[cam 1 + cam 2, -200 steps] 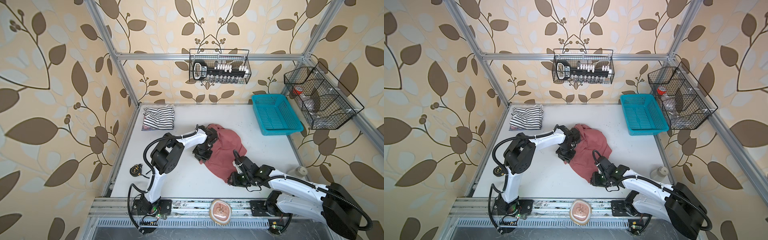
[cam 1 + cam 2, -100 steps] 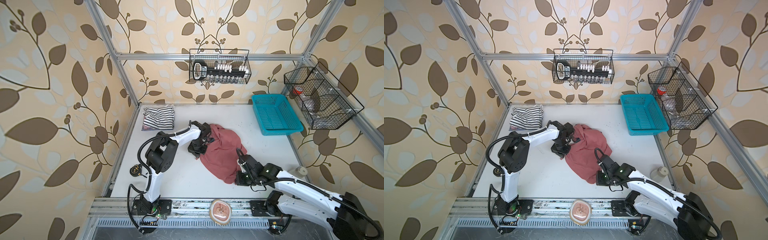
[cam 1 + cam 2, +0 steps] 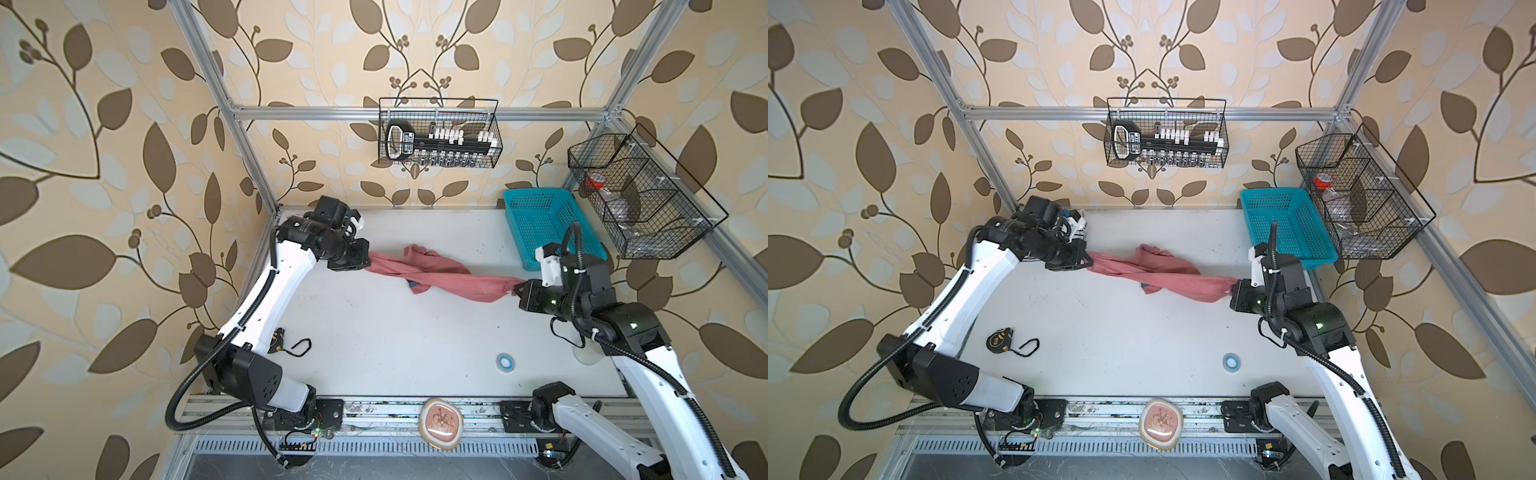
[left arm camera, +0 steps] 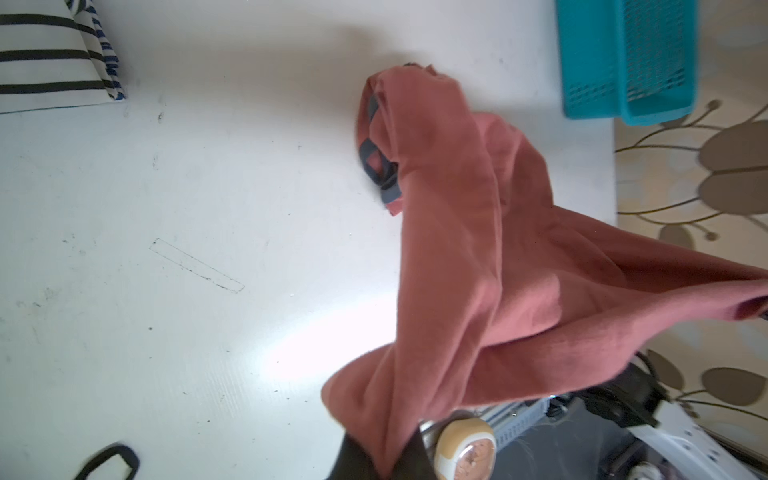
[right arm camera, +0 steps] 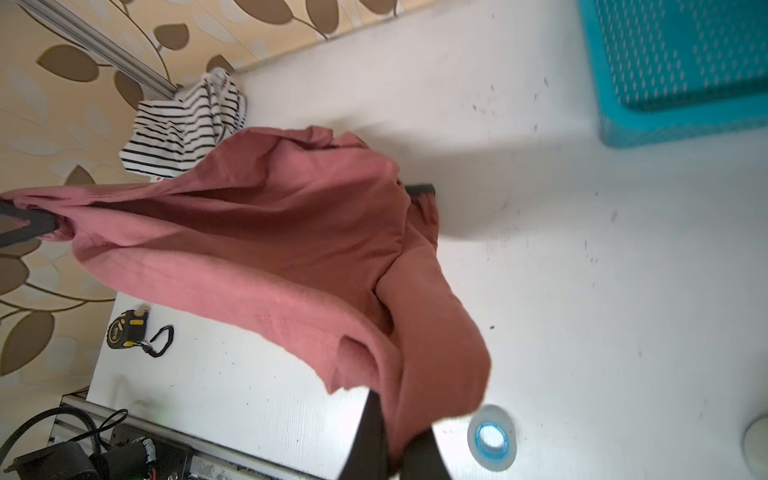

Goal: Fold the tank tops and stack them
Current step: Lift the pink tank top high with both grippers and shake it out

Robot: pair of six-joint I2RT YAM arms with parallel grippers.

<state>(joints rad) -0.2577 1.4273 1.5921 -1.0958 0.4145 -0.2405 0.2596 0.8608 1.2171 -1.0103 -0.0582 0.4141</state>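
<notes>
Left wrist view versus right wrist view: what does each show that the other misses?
Only the left wrist view shows the beige disc. Only the right wrist view shows the tape roll. Both show the red top stretched out in front of the camera, the striped top, the basket and the table.

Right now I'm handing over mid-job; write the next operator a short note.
Left gripper: shut on one end of the dusty red tank top.
Right gripper: shut on the other end; the top hangs twisted between them over the table.
Black-and-white striped top: lying in the far left corner.
Done: no fold on the red top yet.
Left to do: spread, fold and stack the red one.
</notes>
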